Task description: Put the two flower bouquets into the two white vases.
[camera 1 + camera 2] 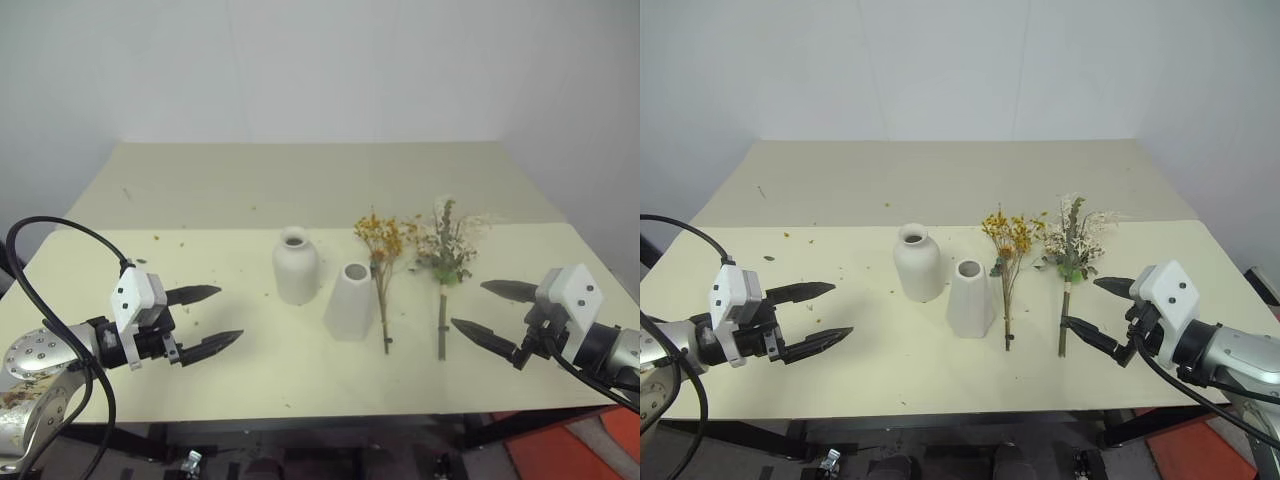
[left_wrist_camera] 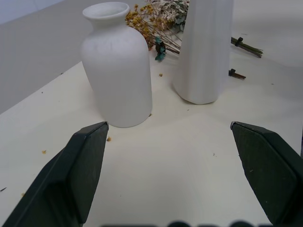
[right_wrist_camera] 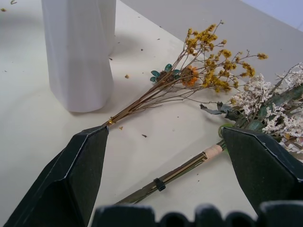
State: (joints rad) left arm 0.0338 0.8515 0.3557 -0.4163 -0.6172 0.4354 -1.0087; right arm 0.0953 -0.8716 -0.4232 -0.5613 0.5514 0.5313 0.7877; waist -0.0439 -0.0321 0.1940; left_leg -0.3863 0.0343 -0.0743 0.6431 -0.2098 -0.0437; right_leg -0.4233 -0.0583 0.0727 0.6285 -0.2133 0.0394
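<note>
Two white vases stand mid-table: a rounded vase (image 1: 296, 265) with a narrow neck and, just right of it, a cone vase (image 1: 350, 300). To their right, both bouquets lie flat with stems toward the front edge: the yellow-orange bouquet (image 1: 381, 245) and the pale, green-sprigged bouquet (image 1: 447, 245). My left gripper (image 1: 228, 314) hovers open left of the vases, pointing at the rounded vase (image 2: 118, 66). My right gripper (image 1: 468, 304) hovers open right of the bouquets; in its wrist view the pale bouquet's stem (image 3: 180, 172) lies on the table between the fingers. Neither gripper holds anything.
The cream table (image 1: 200, 215) carries small dried crumbs around the flowers and toward its left side. A seam (image 1: 150, 229) crosses the tabletop behind the vases. Beyond it the back half is bare up to a white wall. An orange floor patch (image 1: 570, 450) lies below the front right corner.
</note>
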